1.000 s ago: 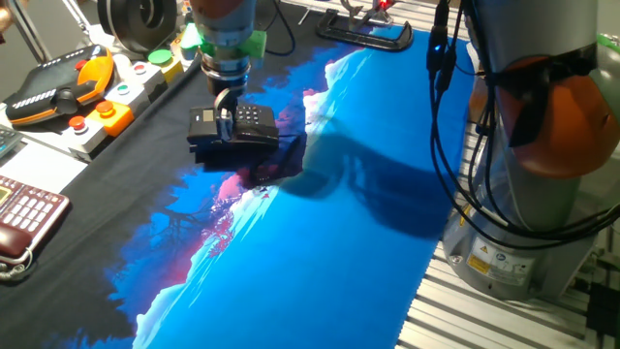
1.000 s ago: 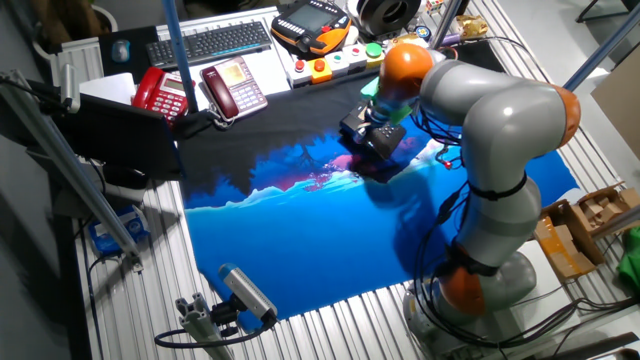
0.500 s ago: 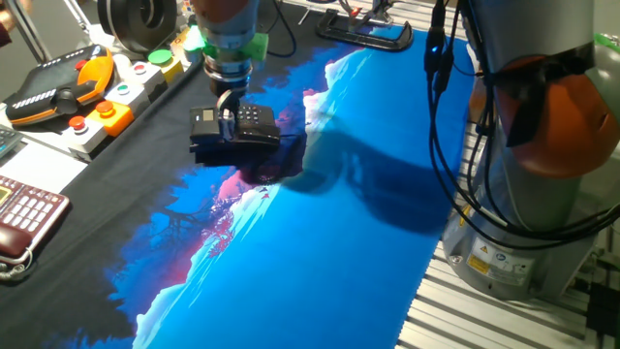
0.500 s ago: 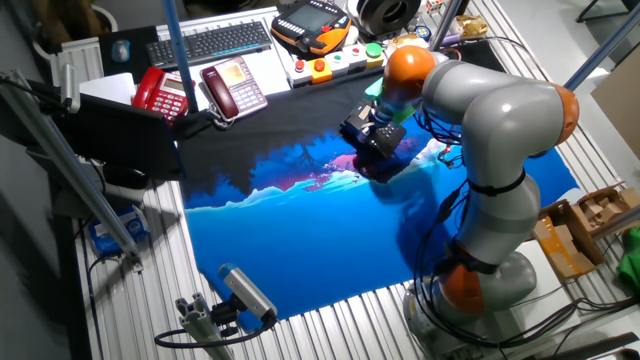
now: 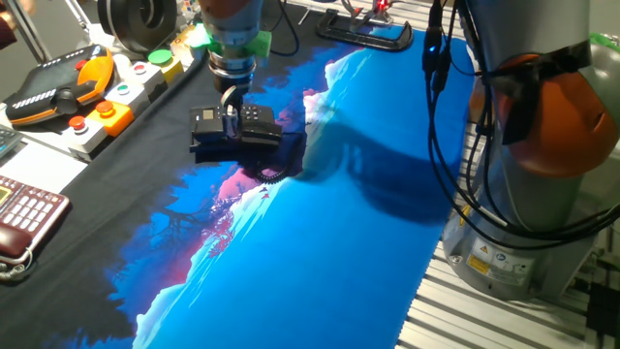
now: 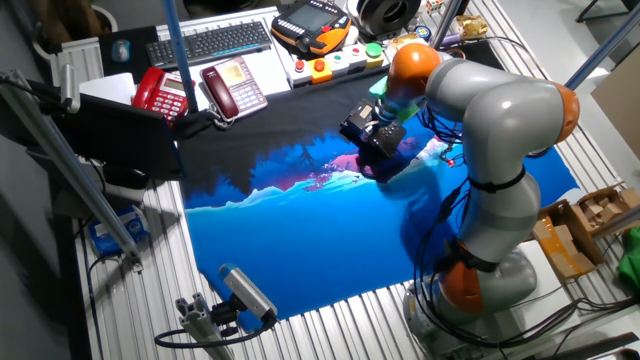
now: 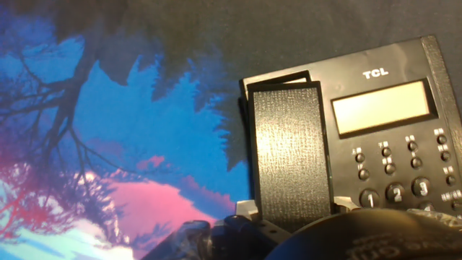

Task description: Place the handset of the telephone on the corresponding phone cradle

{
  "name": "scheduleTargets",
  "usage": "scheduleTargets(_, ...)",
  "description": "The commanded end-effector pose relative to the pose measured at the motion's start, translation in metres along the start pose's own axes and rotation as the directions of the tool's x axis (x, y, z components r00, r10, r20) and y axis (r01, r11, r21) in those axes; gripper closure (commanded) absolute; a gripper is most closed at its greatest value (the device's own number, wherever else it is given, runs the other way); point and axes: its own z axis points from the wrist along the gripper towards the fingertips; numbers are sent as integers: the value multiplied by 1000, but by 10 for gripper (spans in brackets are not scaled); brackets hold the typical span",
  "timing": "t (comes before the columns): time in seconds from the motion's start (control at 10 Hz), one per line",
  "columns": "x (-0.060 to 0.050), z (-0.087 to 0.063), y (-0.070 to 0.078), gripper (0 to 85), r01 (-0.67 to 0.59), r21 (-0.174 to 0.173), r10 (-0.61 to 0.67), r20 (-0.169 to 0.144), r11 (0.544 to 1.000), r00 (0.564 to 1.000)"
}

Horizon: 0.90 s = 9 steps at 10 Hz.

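The slim black plastic handset [image 5: 225, 123], a long bar with a finely pebbled face in the hand view [image 7: 289, 155], sits over the recessed phone cradle strip [image 7: 278, 78] on the keypad's flank, its far end just short of the cradle's end. The two-finger hand [image 5: 230, 107] stands upright over it, pads closed on the handset's sides in one fixed view; the hand view shows its dark knuckles and silvery fingertips at the bottom edge. The small black plastic telephone [image 5: 254, 126] is smooth and boxy, with a pale rectangular display [image 7: 382, 106], round grey buttons [image 7: 395, 192] and a coiled black cord [image 5: 274, 175] curling toward the blue part of the cloth. It rests near the middle of the bench, on a soft printed cloth [image 5: 320, 233] of black, bright blue and pink. Toward the far left corner lie an orange-and-black handheld controller [image 5: 60, 85] and a white button box [image 5: 116, 107]; a dark red and cream keypad phone [image 5: 24, 215] sits at the left edge.
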Motion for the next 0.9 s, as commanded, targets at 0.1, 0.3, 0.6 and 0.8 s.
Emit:
scheduleTargets(0.1,0,0,1,843,0,0,0,-5,1000,1000)
scheduleTargets(0.3,1,-3,1,843,1,7,-1,-4,1000,1000)
scheduleTargets(0.6,0,-2,1,843,1,11,-1,-3,1000,1000)
scheduleTargets(0.8,0,-2,1,843,2,12,-2,-4,1000,1000)
